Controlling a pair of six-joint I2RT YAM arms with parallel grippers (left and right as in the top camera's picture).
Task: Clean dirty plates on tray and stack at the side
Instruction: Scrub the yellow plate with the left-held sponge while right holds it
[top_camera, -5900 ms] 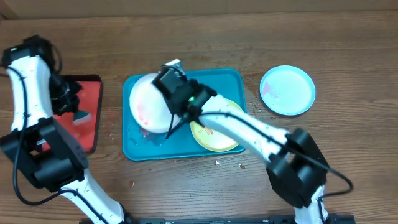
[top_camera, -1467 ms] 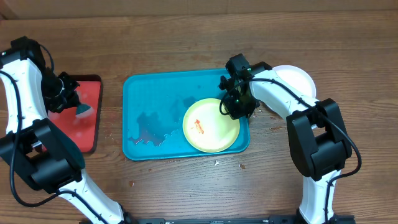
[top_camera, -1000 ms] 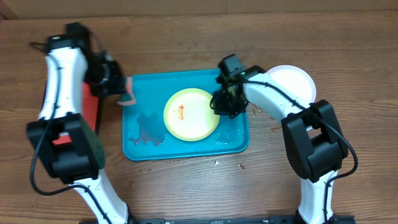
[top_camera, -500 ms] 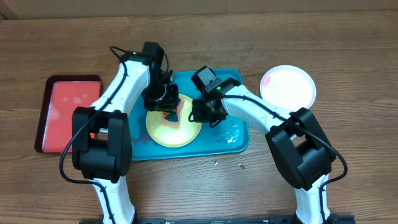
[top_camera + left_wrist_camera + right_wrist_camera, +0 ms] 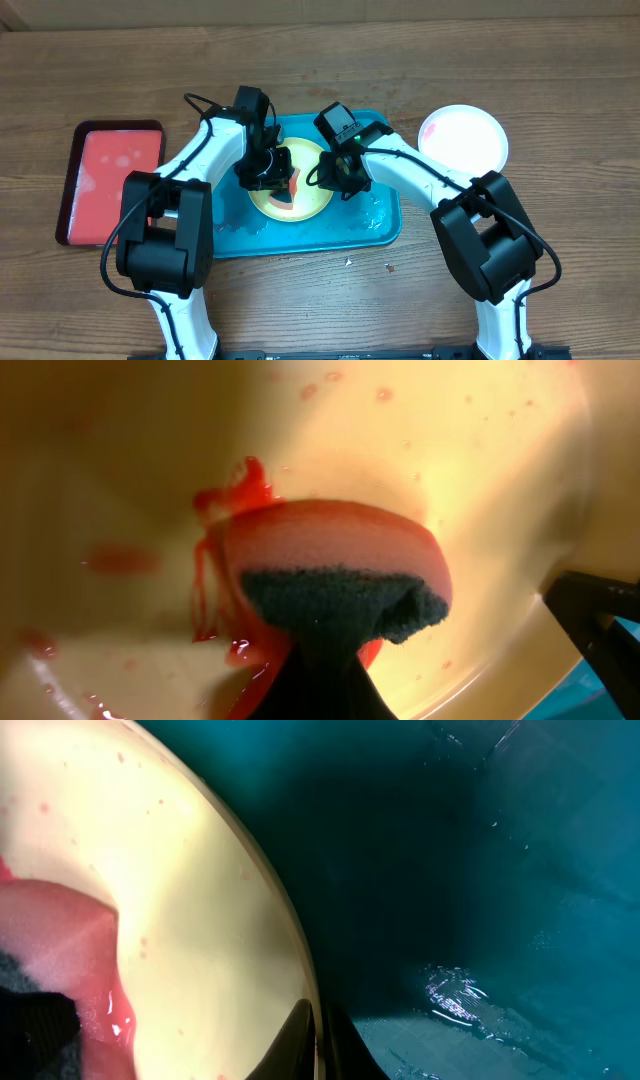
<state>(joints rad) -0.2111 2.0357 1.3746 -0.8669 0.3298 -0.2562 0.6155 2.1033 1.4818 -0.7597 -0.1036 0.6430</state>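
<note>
A yellow-green plate [image 5: 305, 205] lies in the teal tray [image 5: 385, 228].
The left claw [image 5: 272, 178] pinches a sponge [image 5: 335, 560] pressed onto the plate's red smear [image 5: 228, 498]; the right claw [image 5: 335, 175] pinches the plate's rim. A white plate [image 5: 463, 140] sits beside the tray.

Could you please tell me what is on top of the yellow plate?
A pink sponge with a dark scrub side is pressed onto the plate, with wet red smears beside it. The plate surface beneath the sponge is covered.
</note>
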